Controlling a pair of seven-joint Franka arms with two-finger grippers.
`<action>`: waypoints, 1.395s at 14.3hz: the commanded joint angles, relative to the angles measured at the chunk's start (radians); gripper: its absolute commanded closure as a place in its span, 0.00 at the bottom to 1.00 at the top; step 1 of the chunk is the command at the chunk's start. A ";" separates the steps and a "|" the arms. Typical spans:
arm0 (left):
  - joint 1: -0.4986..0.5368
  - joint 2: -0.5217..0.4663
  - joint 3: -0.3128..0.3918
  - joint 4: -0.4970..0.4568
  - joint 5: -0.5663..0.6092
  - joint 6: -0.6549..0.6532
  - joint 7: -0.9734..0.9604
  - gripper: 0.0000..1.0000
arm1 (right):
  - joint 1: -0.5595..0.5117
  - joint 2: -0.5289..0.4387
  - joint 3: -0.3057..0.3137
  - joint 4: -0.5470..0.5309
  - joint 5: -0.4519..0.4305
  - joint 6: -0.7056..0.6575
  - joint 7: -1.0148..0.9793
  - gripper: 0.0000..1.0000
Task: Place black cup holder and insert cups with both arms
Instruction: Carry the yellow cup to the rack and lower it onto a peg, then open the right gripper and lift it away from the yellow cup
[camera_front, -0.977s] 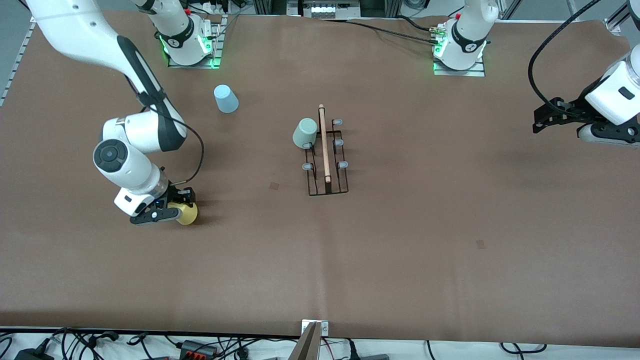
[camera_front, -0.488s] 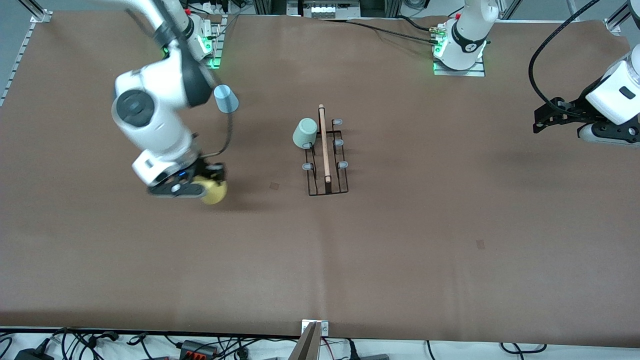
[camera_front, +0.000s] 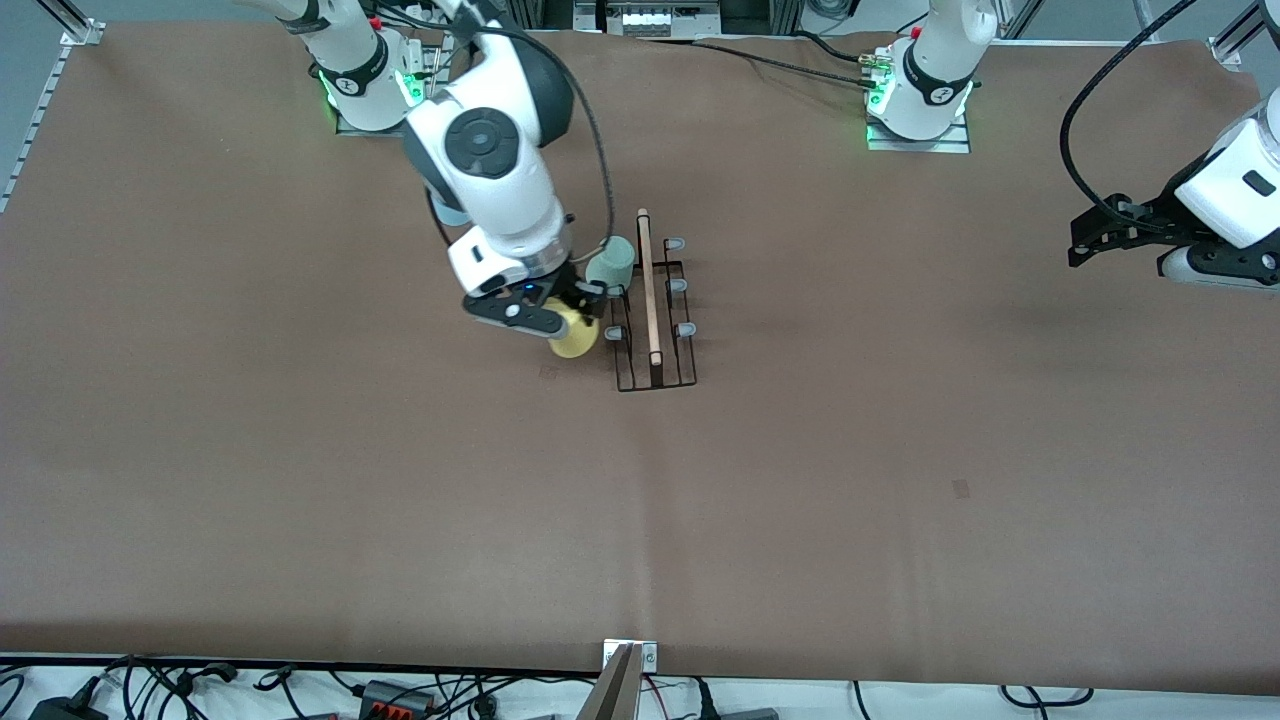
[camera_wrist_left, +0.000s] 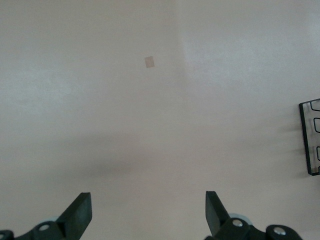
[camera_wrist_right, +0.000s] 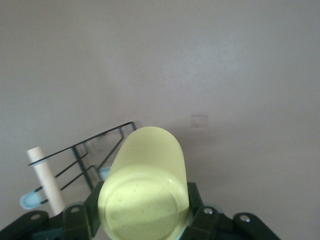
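The black cup holder lies mid-table with its wooden rod handle. The mint green cup sits on its prong farthest from the front camera, on the right arm's side. My right gripper is shut on the yellow cup and holds it tilted just beside the holder's prong nearest the front camera. In the right wrist view the yellow cup fills the gripper, with the holder close by. My left gripper is open and empty, waiting over the left arm's end. The right arm hides part of the light blue cup.
The two arm bases stand at the table's edge farthest from the front camera. A small dark patch marks the brown table cover; another lies near the holder. The left wrist view shows the holder's edge.
My right arm has lifted the yellow cup off the table at its own end and carried it across to the holder's side. The left arm has not moved.
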 joint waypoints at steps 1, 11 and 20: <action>-0.003 0.017 0.000 0.035 -0.014 -0.020 -0.012 0.00 | 0.037 0.031 -0.012 0.029 0.003 0.042 0.063 0.91; -0.003 0.018 0.000 0.035 -0.014 -0.020 -0.012 0.00 | 0.058 0.082 -0.024 0.028 0.005 0.121 0.038 0.00; -0.003 0.017 0.000 0.037 -0.014 -0.023 -0.012 0.00 | -0.395 -0.220 -0.033 0.017 0.016 -0.334 -0.552 0.00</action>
